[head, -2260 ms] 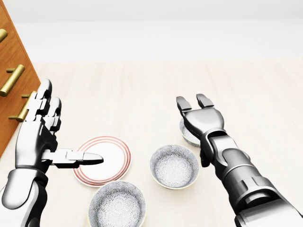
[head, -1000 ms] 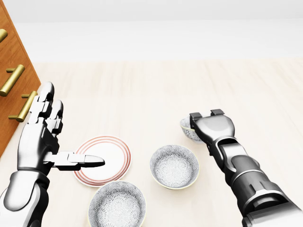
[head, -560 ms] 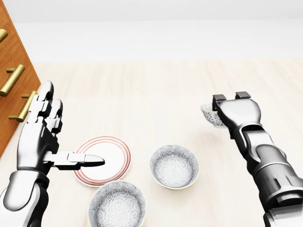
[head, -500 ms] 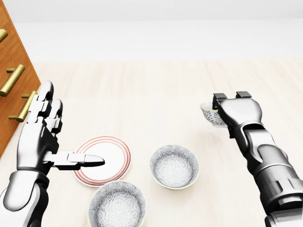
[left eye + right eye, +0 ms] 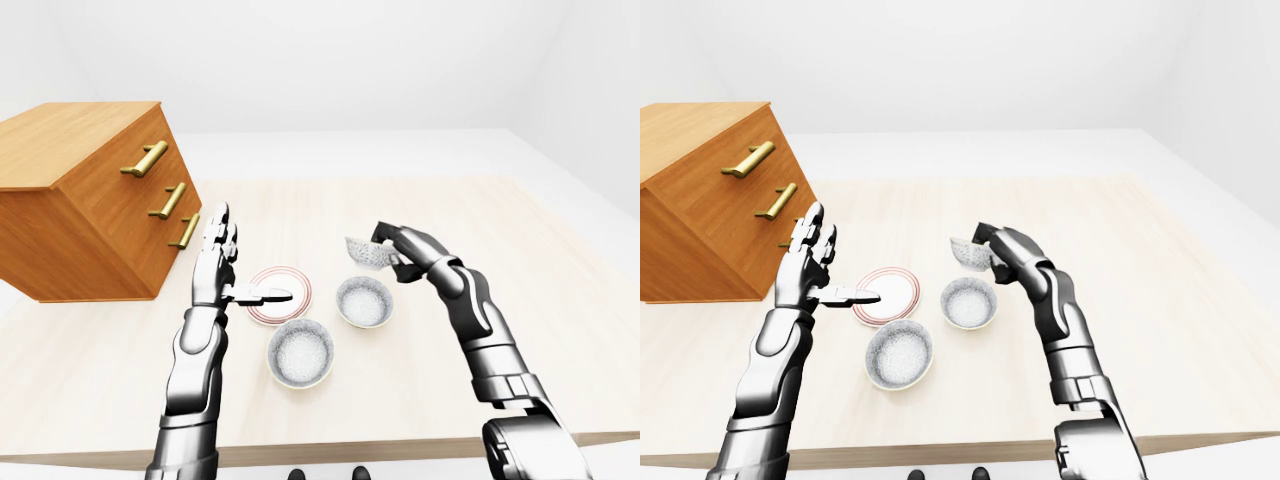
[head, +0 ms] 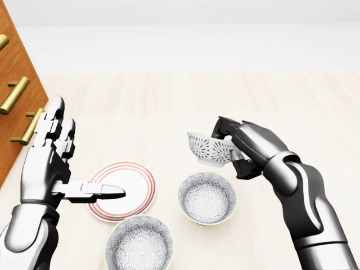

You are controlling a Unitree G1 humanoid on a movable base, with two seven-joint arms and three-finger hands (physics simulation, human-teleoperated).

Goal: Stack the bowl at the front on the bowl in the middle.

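Progress, as we are judging it, is sitting near the midpoint: the pick-up is looking done and the placing is yet to come. Going from the left, we are counting one wooden drawer chest (image 5: pixel 90 200) carrying three brass handles (image 5: pixel 150 158). Next, our left hand (image 6: pixel 48 163) is hovering with its fingers (image 6: pixel 53 121) held close together and gripping nothing, its thumb reaching over the left edge of the single red-ringed plate (image 6: pixel 135 183). After that we are counting three patterned bowls in all. The spare bowl (image 6: pixel 139 243) is resting on the bench (image 6: pixel 169 107) at the bottom edge of the head view, just below the plate. The middle bowl (image 6: pixel 207 198) is sitting empty on the bench, further right and higher in that view. The front bowl (image 6: pixel 209 149) is hanging clear of the bench, tilted a little, directly above the middle bowl in the picture and apart from it. Our right hand (image 6: pixel 253 143) is clamping its fingers on that bowl's right rim. What we are leaving to do, as we see it, is centring the front bowl over the middle bowl, lowering it in and letting go.
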